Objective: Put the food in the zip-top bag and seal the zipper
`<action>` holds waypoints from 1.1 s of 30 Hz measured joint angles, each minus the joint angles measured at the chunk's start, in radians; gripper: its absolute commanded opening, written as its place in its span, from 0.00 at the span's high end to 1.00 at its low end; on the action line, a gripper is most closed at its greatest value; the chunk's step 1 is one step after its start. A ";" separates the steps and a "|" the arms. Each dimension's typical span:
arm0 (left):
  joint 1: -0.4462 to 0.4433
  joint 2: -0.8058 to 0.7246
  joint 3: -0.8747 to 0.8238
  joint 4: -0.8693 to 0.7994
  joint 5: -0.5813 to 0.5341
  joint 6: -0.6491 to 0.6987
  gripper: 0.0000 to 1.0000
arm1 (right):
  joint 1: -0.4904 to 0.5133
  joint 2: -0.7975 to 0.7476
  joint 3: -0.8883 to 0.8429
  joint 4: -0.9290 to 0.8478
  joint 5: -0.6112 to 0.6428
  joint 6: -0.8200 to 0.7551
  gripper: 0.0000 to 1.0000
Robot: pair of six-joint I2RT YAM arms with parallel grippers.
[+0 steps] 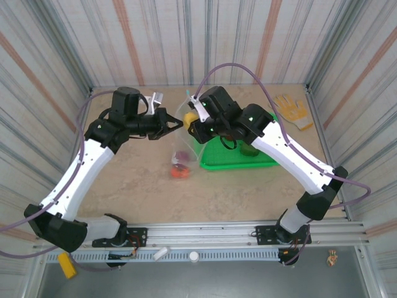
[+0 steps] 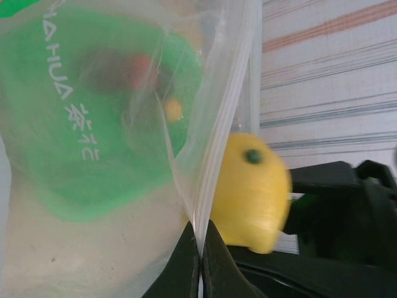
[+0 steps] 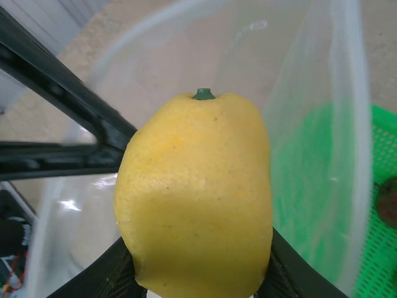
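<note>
Left hand (image 2: 200,264) is clamping the bag (image 2: 93,155) rim above the table (image 1: 136,186). Right hand (image 1: 196,119) is gripping a yellow fruit (image 3: 198,198) at the bag's mouth. Other food (image 1: 180,169) is lying in the bag's bottom.

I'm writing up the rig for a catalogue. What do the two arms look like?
The left arm and right arm match: white rounded link shells between black joint housings, black bases on a silver rail, black jaws. A thin purple cable loops beside each. Small green lights glow near the right wrist.
</note>
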State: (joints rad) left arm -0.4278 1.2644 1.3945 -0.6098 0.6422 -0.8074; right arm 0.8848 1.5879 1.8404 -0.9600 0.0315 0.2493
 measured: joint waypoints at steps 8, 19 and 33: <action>0.000 0.001 0.016 0.000 0.000 0.002 1.00 | 0.006 0.026 0.000 -0.059 0.064 -0.022 0.35; 0.000 0.001 0.013 0.005 0.000 0.002 1.00 | 0.006 0.021 -0.011 -0.058 0.077 -0.026 0.33; 0.000 -0.004 -0.035 0.015 -0.028 0.002 1.00 | -0.071 -0.096 -0.034 0.032 -0.086 -0.018 0.35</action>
State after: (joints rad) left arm -0.4278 1.2606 1.3590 -0.5949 0.6144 -0.8051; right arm 0.8139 1.4918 1.8069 -0.9279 -0.0544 0.2314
